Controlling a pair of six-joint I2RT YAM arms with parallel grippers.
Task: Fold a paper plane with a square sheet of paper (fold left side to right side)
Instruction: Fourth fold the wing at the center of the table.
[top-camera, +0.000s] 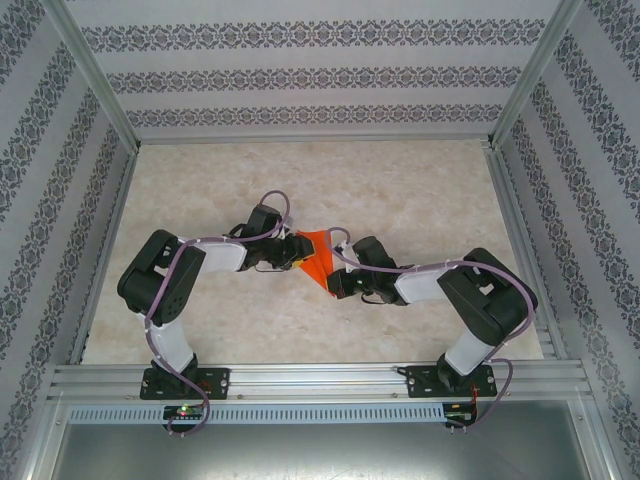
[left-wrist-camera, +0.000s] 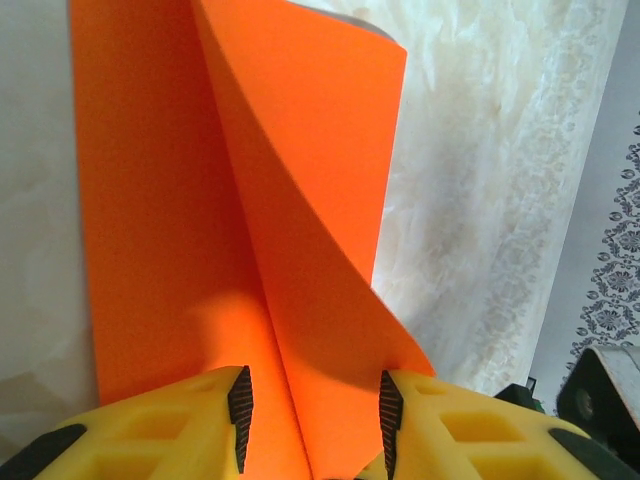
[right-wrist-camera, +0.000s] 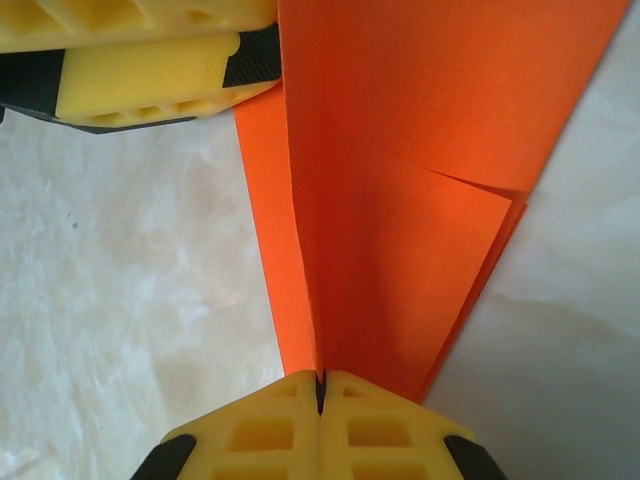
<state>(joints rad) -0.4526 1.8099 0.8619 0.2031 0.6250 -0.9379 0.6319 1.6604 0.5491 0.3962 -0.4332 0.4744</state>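
1. Workpiece: thin bright orange paper sheet (top-camera: 313, 263), creased into a narrower shape, lies near the middle of the pale marbled tabletop (top-camera: 400, 190), directly between the two grippers.
2. Right gripper (right-wrist-camera: 320, 385): yellow fingertips pressed together, pinching the sheet at one end of a crease. From the right wrist, the paper fans out away from the grip, and a folded flap edge shows on its right side.
3. Left gripper (left-wrist-camera: 315, 420): jaws spread partway. A raised fold of the sheet (left-wrist-camera: 300, 230) stands in the gap between the black pads (left-wrist-camera: 240, 405). Whether the pads press on it cannot be told.
4. Layers: from the left wrist, one layer lies flat on the left and a second curls upward over it.
5. Surroundings: patterned wall panels (top-camera: 320, 75) enclose the table on the left, right and far sides.
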